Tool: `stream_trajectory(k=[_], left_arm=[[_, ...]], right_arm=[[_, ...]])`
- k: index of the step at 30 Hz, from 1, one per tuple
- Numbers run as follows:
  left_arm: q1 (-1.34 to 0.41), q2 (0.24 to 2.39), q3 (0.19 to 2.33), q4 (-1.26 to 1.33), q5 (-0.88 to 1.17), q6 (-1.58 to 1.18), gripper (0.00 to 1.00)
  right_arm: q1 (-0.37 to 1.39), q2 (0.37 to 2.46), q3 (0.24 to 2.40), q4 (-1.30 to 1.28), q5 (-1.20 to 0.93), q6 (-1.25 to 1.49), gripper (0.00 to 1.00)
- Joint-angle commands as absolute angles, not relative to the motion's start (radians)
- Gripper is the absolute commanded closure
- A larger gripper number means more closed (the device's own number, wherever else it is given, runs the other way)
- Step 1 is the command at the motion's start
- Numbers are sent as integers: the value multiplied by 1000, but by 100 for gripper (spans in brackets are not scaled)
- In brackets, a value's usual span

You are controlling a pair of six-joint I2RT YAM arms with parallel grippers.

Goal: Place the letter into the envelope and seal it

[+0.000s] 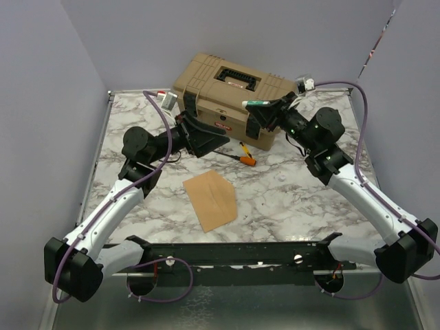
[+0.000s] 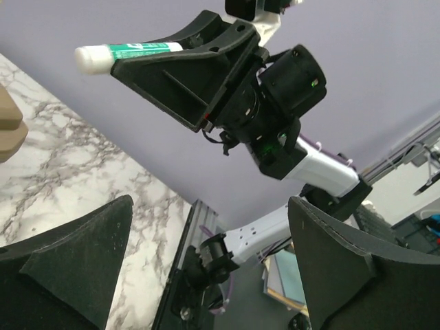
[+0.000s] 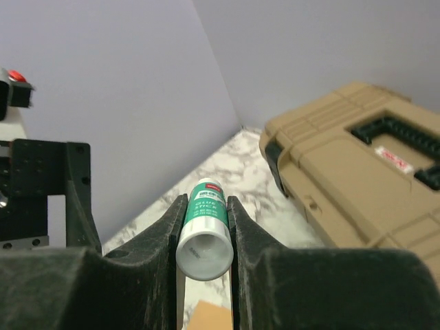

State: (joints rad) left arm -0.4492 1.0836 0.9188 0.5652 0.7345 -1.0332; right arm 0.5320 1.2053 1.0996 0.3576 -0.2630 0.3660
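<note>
The brown envelope (image 1: 210,199) lies flat on the marble table (image 1: 295,199) in the middle front, its pointed end toward the back; one corner shows in the right wrist view (image 3: 206,317). I see no separate pale letter sheet. My right gripper (image 1: 267,104) is raised above the table and shut on a green-and-white glue stick (image 3: 204,227), which also shows in the left wrist view (image 2: 130,52). My left gripper (image 1: 206,135) is open and empty, raised and facing the right gripper, its fingers (image 2: 75,261) wide apart.
A tan toolbox (image 1: 227,96) stands at the back centre between the two grippers. An orange-handled tool (image 1: 246,155) lies in front of it. A small white item (image 1: 167,101) sits to the right of that tool. Walls close in the table on the left, back and right.
</note>
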Motion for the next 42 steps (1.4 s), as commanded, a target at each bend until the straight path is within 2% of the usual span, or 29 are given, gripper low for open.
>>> stream_trajectory(k=[1, 4, 8, 14, 17, 23, 33, 42], left_arm=[[-451, 1052, 876, 532, 812, -923, 8], [-451, 1035, 845, 531, 836, -899, 12], [-451, 1004, 788, 489, 799, -851, 23], [-451, 1056, 741, 41, 454, -768, 31], [-451, 1138, 706, -64, 396, -789, 35], [-469, 1255, 643, -68, 351, -826, 38], [-473, 1357, 663, -165, 293, -851, 75], [-462, 1327, 673, -312, 155, -760, 82]], right_arm=[[537, 1160, 1038, 169, -224, 372, 99], [537, 1156, 1015, 89, -264, 353, 99], [537, 1163, 959, 66, -363, 354, 99], [573, 1213, 850, 103, -410, 406, 99], [643, 1269, 822, 127, -338, 403, 99], [796, 1455, 906, 13, -111, 429, 99], [942, 1633, 1004, -111, 26, 431, 99], [1008, 1740, 1123, -192, 91, 446, 99]])
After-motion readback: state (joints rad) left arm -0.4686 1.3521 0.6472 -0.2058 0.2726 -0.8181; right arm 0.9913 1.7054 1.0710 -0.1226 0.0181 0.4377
